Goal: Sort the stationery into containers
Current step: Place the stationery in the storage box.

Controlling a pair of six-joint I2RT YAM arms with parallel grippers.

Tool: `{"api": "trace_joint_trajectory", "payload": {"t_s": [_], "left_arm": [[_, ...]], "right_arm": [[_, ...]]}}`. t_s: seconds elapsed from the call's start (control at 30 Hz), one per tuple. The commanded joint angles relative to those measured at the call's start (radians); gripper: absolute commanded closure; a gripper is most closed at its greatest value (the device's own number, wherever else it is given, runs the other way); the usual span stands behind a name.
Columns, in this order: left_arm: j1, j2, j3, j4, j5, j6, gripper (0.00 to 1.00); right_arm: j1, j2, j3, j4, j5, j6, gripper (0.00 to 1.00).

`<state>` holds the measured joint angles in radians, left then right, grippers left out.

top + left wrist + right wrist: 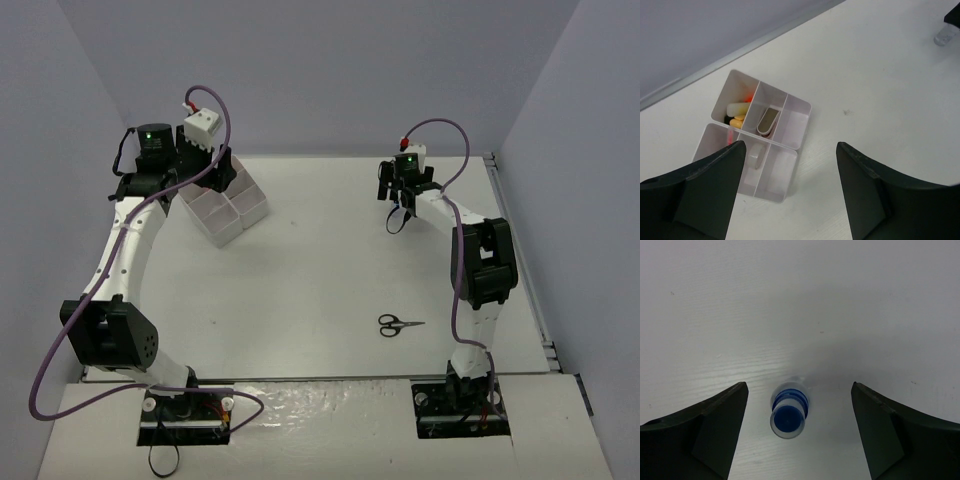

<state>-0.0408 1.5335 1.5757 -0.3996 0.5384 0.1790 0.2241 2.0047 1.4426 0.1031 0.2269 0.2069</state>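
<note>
Right end effector (799, 386) wide around blue-capped bottle (788, 415), seemingly untouched, left end effector (790, 144) wide, empty, above tray (799, 125)

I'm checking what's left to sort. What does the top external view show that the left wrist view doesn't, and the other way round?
Only the top external view shows the scissors, lying loose on the table, well apart from the tray. Only the left wrist view shows what lies inside the tray: yellow and orange items in a far corner compartment and a flat grey-faced piece in the next one. Both views share the white tray and the bare table.
</note>
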Motion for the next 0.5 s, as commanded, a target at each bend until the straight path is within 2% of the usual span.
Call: {"api": "trace_joint_trajectory", "payload": {"t_s": [0.0, 0.07, 0.1, 0.27, 0.33, 0.37, 0.47], "left_arm": [[0.030, -0.033, -0.029, 0.034, 0.017, -0.004, 0.30], [0.035, -0.032, -0.031, 0.034, 0.017, -0.018, 0.30], [0.035, -0.035, -0.033, 0.033, 0.017, -0.023, 0.30], [0.072, -0.072, -0.073, 0.047, 0.000, -0.030, 0.30], [0.081, -0.084, -0.089, 0.048, 0.005, -0.032, 0.30], [0.088, -0.092, -0.100, 0.047, 0.008, -0.033, 0.30], [0.108, -0.111, -0.132, 0.057, 0.008, -0.043, 0.30]], "right_arm": [[0.007, 0.020, 0.073, 0.075, -0.042, -0.020, 0.35], [0.008, 0.027, 0.074, 0.089, -0.044, -0.021, 0.48], [0.008, 0.030, 0.075, 0.092, -0.039, -0.018, 0.50], [0.009, 0.035, 0.076, 0.093, -0.037, -0.017, 0.76], [0.013, 0.030, 0.073, 0.093, -0.037, -0.021, 0.94], [0.015, 0.026, 0.070, 0.093, -0.032, -0.024, 0.99], [0.041, -0.017, 0.064, 0.093, -0.024, -0.046, 1.00]]}}
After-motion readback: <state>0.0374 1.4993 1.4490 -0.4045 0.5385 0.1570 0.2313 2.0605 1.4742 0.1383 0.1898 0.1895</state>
